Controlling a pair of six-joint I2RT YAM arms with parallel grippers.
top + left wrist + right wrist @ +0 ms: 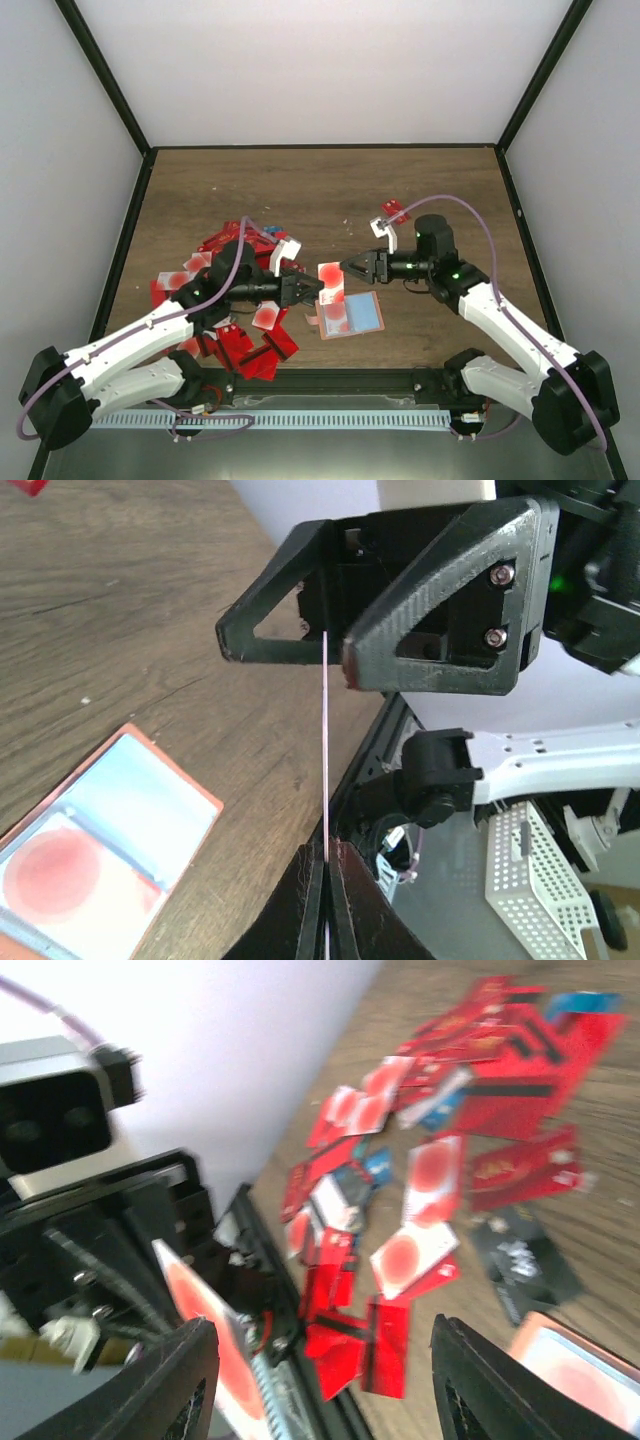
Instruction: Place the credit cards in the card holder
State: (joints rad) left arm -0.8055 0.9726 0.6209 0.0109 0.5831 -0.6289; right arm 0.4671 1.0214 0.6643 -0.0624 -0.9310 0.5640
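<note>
You are early in the task. The card holder (368,312) lies open on the desk (300,190), between the two arms and just below the two hands. A card with a red circle (336,320) sits on its left half and looks to be already in; the light blue half shows nothing on it. I judge that one card, perhaps not more, is done.

Your left hand (312,288) is closed on a pale card (331,280) and holds it above the desk, standing on edge. In the left wrist view the card is only a thin line that runs from your fingers up into the right hand (352,270). The right hand's fingers stand apart in its own wrist view, with the card between them and close to one finger. I do not see it gripping the card. It looks like a handover in the middle, but this is only my reading.

Nearly all the work remains. The credit cards (235,320) lie in a big heap at the left, around and under your left arm, many of them overlapping. One stray card lies behind the right hand, well apart from the heap.
</note>
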